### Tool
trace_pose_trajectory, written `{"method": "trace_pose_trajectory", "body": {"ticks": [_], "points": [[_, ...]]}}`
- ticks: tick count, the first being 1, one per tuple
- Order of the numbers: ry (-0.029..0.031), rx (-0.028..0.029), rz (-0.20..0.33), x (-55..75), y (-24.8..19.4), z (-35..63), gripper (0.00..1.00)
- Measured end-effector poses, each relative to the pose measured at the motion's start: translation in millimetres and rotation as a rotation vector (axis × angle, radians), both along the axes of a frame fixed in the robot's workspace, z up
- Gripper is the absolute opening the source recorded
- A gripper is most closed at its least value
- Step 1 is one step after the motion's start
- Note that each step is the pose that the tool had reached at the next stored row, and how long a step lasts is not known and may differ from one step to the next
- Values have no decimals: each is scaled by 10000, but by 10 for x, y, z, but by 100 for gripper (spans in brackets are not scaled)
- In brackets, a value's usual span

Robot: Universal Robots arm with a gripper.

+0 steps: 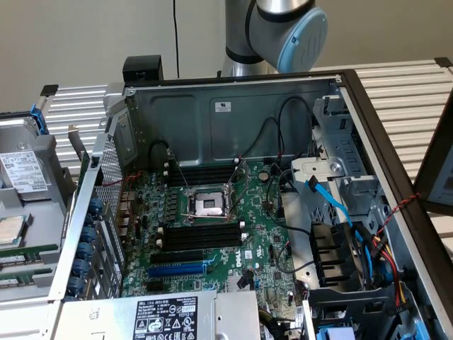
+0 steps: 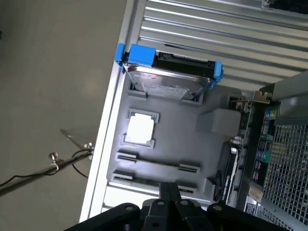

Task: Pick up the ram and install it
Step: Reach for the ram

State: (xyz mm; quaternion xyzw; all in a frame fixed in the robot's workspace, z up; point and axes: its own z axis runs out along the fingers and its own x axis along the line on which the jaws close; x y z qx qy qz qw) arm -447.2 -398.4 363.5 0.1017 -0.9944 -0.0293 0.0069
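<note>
Above the grey tray [image 2: 183, 130] at the exterior view's left of the computer case [image 1: 198, 120], I read the jaws pressed together, empty, near the ram [image 2: 159, 163] in that tray.

- Matt grey plastic is being shown by the tray [image 2: 185, 126] just ahead of the gripper [image 2: 169, 188].
- Glossy metal is being shown by the hard drive [image 2: 166, 83] farther beyond it.

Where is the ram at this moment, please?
At the exterior view's left, the ram lies in the grey tray outside the open computer case, next to the square processor chip.
</note>
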Motion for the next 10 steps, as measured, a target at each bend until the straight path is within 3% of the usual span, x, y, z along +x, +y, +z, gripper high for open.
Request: {"method": "trace_pose_trajectory", "body": {"ticks": [10], "points": [[0,0,1821,0,0,-18,11]]}}
